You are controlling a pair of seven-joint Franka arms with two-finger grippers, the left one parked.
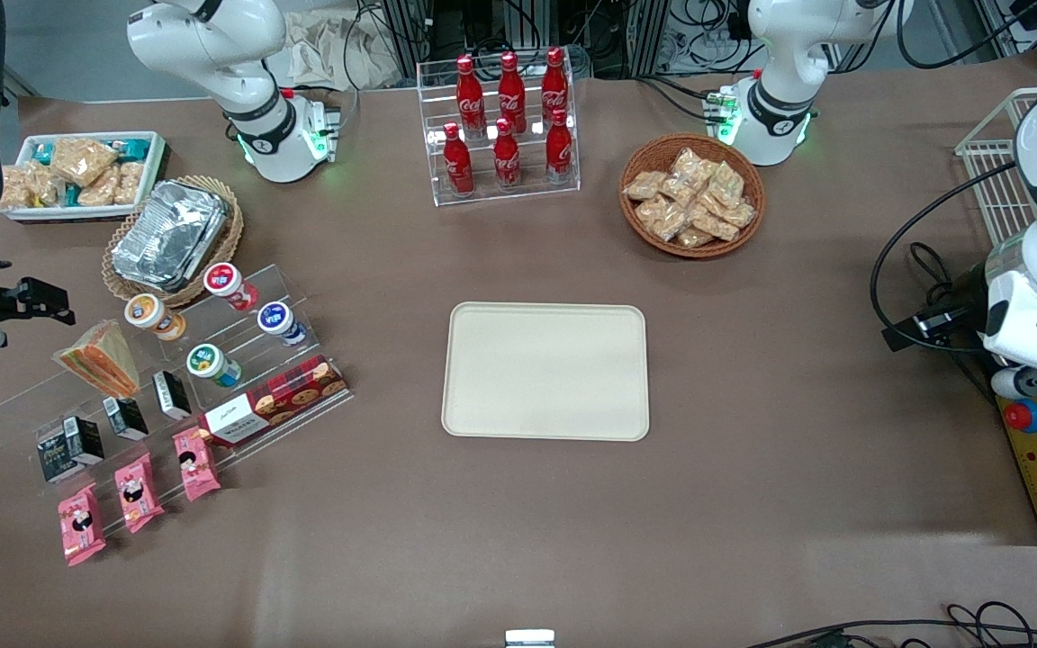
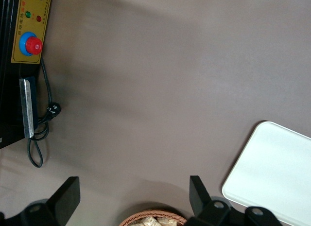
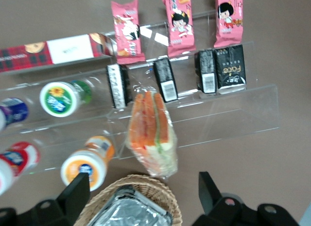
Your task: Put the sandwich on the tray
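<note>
The sandwich (image 1: pixel 101 358) sat at the left edge of the front frame, leaning on the clear acrylic step rack (image 1: pixel 167 378), squeezed between the little cups (image 1: pixel 155 316) and the row of black boxes (image 1: pixel 127 417), with the foil-filled wicker basket (image 1: pixel 173 238) just above it. The gripper (image 3: pixel 141 192) hung over it with its fingers spread apart and nothing in them, basket rim right under the near one. The tray (image 1: pixel 545 371) was well apart, in the middle of the frame, bare. Imo the grab should go in straight down, pinching across the flat bread faces, not the point, and gently, since that wrap looked slippery and the orange-lidded cup (image 3: pixel 88 161) was just beside it, easy to knock
</note>
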